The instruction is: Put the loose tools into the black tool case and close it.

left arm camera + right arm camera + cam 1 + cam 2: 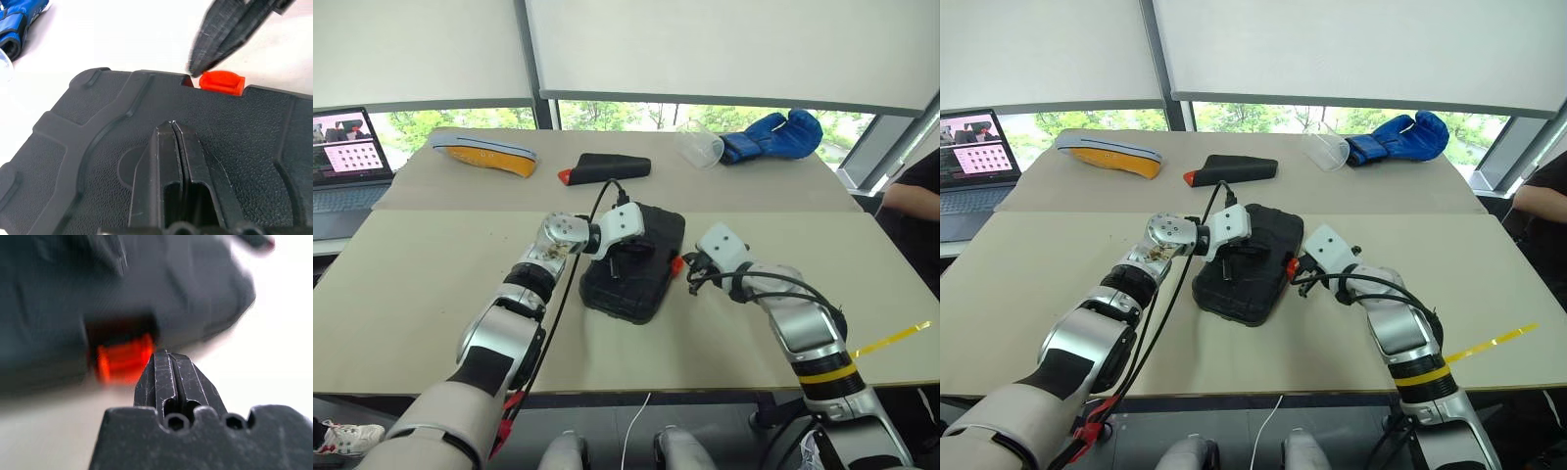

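Case lid down, latch pending

Left end effector [173, 128], closed, presses the black tool case [641, 264]; right end effector [168, 360], closed, nears the orange latch [222, 82].

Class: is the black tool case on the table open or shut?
Shut: the tool case has its lid down flat, orange latch at its edge.

You face a beige tabletop [411, 294] made of two boards with a seam between them. Behind it, white roller blinds [724, 49] hang half-lowered over windows [607, 116] showing green trees in daylight. A laptop [347, 162] sits open at far left.
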`<state>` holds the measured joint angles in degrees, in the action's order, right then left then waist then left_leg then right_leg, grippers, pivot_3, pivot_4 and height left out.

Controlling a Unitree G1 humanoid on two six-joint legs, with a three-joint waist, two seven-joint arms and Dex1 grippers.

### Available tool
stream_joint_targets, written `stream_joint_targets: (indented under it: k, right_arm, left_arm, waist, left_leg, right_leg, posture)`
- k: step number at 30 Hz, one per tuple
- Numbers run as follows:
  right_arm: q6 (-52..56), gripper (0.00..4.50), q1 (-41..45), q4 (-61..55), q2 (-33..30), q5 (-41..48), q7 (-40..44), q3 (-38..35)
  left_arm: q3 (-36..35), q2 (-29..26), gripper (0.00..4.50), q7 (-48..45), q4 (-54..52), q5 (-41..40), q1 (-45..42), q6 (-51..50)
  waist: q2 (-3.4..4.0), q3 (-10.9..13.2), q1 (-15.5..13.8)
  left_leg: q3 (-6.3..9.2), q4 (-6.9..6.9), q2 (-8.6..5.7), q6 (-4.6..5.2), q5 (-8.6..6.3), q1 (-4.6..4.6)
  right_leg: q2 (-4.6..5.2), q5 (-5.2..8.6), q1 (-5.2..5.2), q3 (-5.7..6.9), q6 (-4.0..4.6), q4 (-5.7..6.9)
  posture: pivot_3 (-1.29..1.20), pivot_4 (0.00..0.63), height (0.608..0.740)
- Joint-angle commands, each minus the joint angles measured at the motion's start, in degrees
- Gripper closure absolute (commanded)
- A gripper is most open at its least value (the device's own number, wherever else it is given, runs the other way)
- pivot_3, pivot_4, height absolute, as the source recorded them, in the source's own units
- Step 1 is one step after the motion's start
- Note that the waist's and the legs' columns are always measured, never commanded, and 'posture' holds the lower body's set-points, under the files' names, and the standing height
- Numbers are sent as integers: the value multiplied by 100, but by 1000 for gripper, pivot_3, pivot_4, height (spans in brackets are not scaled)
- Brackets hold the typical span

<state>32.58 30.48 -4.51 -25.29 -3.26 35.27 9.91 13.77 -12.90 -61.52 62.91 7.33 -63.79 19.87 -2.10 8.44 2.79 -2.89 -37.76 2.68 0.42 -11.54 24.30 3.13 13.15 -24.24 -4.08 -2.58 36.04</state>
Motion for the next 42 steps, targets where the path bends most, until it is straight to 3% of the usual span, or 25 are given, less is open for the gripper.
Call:
stream_joint_targets:
  k: [1, 12, 16, 20, 28, 34, 38, 42]
  right_arm:
    - [-130, 4500, 101, -281, 165, 134, 48, 103]
    - [140, 4500, -295, -772, -475, 260, 48, -620]
    - [82, 4500, -587, -577, -589, 150, -65, -512]
    - [-185, 4500, -470, -267, -462, -44, -190, -164]
    - [-118, 4500, -40, -435, 390, 142, -167, 264]
    - [-40, 4500, -283, -532, 294, 75, -288, 52]
    - [340, 4500, -652, -1334, -115, 992, 209, -1063]
    - [981, 3370, -1186, -2171, -827, 2473, 1198, -2257]
  left_arm:
    - [306, 110, 4427, -121, 160, 302, 344, 4]
    - [254, -9, 4427, -87, 150, 313, 378, -33]
    - [260, -11, 4427, -74, 157, 323, 381, -34]
    - [272, 7, 4427, -86, 144, 321, 384, -31]
    - [275, 37, 4427, -95, 164, 328, 343, -26]
    - [237, 14, 4427, -73, 170, 322, 358, -44]
    - [-25, -241, 4427, -166, 48, 74, 387, -239]
    - [-491, -781, 3377, -921, -444, -541, 483, -728]
  waist:
    - [0, 0, 1]
    - [1, -1, -72]
    - [1, -2, -59]
    - [1, -2, -40]
    - [2, -4, -7]
    - [4, -6, -20]
    - [5, -7, -57]
    - [5, -6, -18]
  left_leg:
    - [0, 0, 0, 0, 0, 0]
    - [1, 1, -8, -2, -2, 6]
    - [1, 1, -7, -2, -4, 0]
    - [1, 1, -7, -2, -3, -3]
    - [4, 0, -6, -2, -3, -5]
    - [7, 0, 0, -2, -3, -12]
    - [7, 0, -3, -2, -3, -7]
    - [8, 0, -6, -2, -3, 2]
  right_leg:
    - [0, 0, 0, 0, 0, 0]
    - [7, 5, 3, 0, -5, -1]
    - [6, 7, 7, 0, -1, 0]
    - [6, 14, 6, -1, -1, 4]
    - [3, 14, 8, -1, -1, 7]
    - [-4, 16, 10, 0, 3, 17]
    - [-1, 16, 9, 0, 4, 14]
    - [2, 9, 5, 0, 14, 12]
  posture:
    - [0, 150, 734]
    - [0, 150, 734]
    - [0, 150, 734]
    - [0, 150, 734]
    - [0, 150, 734]
    - [0, 150, 734]
    - [0, 150, 734]
    - [0, 150, 734]
